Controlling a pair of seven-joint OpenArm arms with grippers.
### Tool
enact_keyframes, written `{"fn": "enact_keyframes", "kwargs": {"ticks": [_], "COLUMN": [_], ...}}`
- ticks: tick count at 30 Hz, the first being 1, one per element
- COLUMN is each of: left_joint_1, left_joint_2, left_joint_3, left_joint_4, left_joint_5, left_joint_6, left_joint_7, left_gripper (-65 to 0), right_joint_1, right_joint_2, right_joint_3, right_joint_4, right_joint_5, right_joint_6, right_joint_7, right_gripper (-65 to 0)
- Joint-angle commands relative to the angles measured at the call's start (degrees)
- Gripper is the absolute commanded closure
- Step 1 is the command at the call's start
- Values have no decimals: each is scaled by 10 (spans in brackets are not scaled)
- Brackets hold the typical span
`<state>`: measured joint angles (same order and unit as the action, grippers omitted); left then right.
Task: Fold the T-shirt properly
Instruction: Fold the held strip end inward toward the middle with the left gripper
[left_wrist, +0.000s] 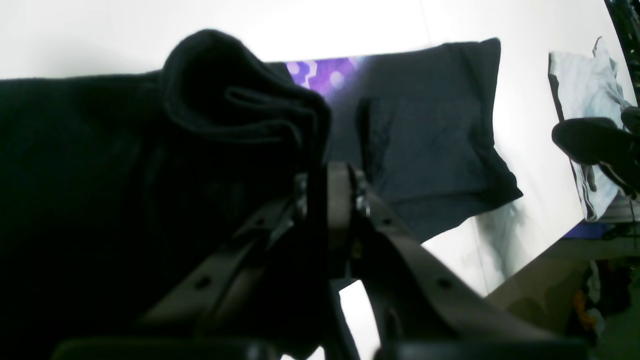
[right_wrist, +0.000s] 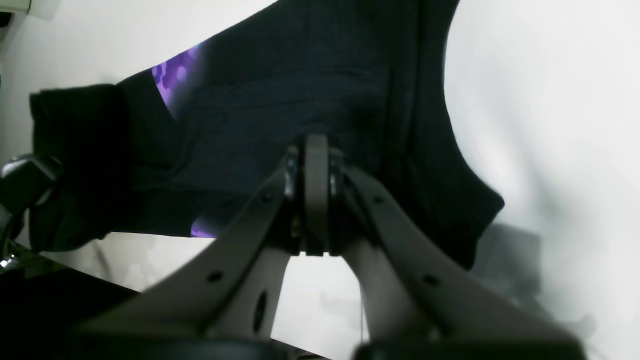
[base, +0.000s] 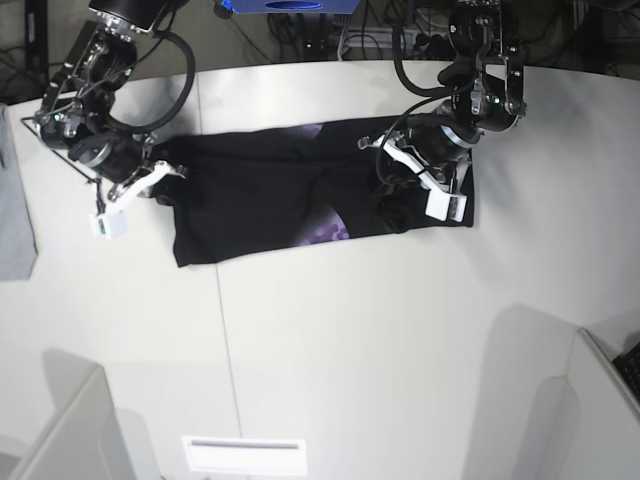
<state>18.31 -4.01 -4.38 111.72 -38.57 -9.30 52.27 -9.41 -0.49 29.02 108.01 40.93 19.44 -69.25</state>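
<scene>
White table (base: 350, 340) takes up most of the base view. T-shirt (base: 270, 195) lies across its far half, spread wide between the two arms, black side mostly up, with a patch of purple print showing near the middle and at the far edge.

Left gripper (left_wrist: 332, 200) is at the shirt's end on the base view's right. Jaws are together and clamped on a bunched fold of the black cloth, which rolls up over the fingertips in the left wrist view. Right gripper (right_wrist: 316, 195) is at the other end, by the sleeve. Its jaws are together too; cloth hangs directly behind the tips, so it looks pinched on the shirt edge, though the contact itself is hard to see.

Handling call: thin, light knit, fully limp, no stiffness. It'll sag and bunch wherever it isn't supported, and drag on the table rather than slide clean. Best holds are hems, shoulder seams or corners, where doubled fabric gives the pads something to bite. Lift both ends together or the fold skews.

Small grey cloth (left_wrist: 582, 100) lies off to the side, apart from the shirt.

No readable brand, label or text anywhere; the print is just purple blobs and streaks.
</scene>
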Motion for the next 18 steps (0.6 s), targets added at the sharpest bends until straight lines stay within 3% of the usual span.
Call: {"fn": "enact_keyframes", "kwargs": {"ticks": [1,4,18], "left_joint_1": [-2,-2,-19], "left_joint_2": [-1,-1,-1], "left_joint_3": [0,2,3], "left_joint_4": [18,23,16], "left_joint_5": [-9,-9,-9], "left_joint_6": [4,17,17], "left_joint_7": [-11,-11,-10], "left_gripper": [0,0,0], "right_joint_1": [6,7,7], "right_joint_2": [4,4,4], "right_joint_3": [0,0,0], "right_joint_4": [10,10,10], "right_joint_5": [11,11,11], "right_joint_6": [4,4,4], "right_joint_7": [8,8,8], "right_gripper": [0,0,0]}}
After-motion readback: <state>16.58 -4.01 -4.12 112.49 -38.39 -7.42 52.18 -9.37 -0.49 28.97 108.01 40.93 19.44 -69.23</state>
